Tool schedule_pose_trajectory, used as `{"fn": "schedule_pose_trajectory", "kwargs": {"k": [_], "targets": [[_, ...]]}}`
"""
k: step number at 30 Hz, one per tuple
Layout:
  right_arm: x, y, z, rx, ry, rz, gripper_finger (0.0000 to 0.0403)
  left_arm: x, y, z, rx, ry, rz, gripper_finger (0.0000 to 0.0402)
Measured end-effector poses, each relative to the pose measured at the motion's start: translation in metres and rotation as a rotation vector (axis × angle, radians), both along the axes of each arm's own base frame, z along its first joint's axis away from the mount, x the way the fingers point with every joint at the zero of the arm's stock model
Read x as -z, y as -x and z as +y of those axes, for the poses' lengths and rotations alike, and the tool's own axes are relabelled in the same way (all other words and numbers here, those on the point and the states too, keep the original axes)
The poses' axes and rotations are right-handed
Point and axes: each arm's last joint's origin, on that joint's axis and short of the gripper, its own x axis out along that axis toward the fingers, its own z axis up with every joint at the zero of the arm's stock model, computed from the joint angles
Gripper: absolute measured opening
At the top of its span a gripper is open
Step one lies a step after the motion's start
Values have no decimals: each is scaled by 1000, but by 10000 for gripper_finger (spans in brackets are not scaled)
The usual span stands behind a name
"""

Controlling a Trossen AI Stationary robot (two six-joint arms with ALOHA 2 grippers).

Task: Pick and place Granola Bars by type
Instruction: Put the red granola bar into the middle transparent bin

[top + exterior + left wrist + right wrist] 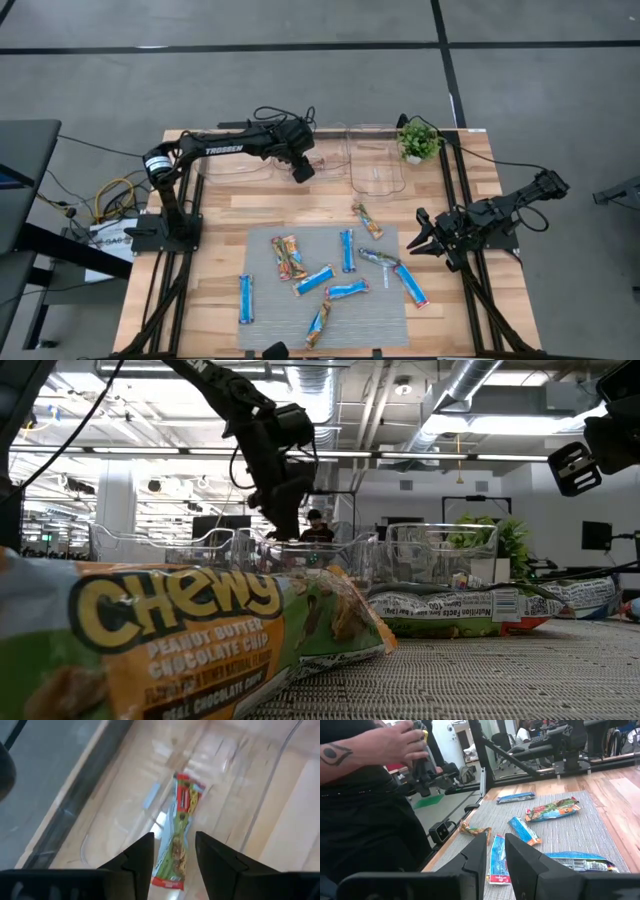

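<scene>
My left gripper (303, 172) hangs open over a clear bin (322, 152) at the table's far edge. In the left wrist view its fingers (174, 840) stand apart above an orange-brown and green wrapped bar (181, 825) lying flat on the bin's floor. Several more bars lie on the grey mat (385, 325): blue ones (246, 298) (347, 250), orange-brown ones (288, 257) (318, 322), and a silvery-green one (380, 258). Another orange-brown bar (366, 220) rests on the wood just beyond the mat. My right gripper (418, 233) waits nearly closed at the mat's right edge, low and pointing across the mat (495, 840).
Three clear bins (235, 160) (376, 160) line the far edge, with a small potted plant (418, 140) at the far right corner. A person's hand (380, 745) shows beyond the table's left side in the right wrist view. The arm frames (170, 230) flank the mat.
</scene>
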Motion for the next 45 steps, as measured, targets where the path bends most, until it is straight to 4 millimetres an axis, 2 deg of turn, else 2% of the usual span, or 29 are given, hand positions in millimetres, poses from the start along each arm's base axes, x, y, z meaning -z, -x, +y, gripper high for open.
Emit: {"fn": "schedule_pose_trajectory", "kwargs": {"k": [6,11,16,21,26,32,38,45], "targets": [[0,0,0,0,0,0,62,-30,4,-3,-28,-20,-147,138],[0,0,0,0,0,0,62,-63,8,-7,-34,-19,-350,137],[0,0,0,0,0,0,62,-96,13,-17,-28,-31,-540,137],[0,0,0,0,0,0,62,-118,16,-27,24,-33,-664,137],[0,0,0,0,0,0,62,-121,11,-37,95,-5,-691,137],[0,0,0,0,0,0,62,-117,1,-68,280,-3,-634,137],[0,0,0,0,0,-1,62,-107,-6,-114,533,14,-503,137],[0,0,0,0,0,-1,62,-90,0,-182,837,51,-282,137]]}}
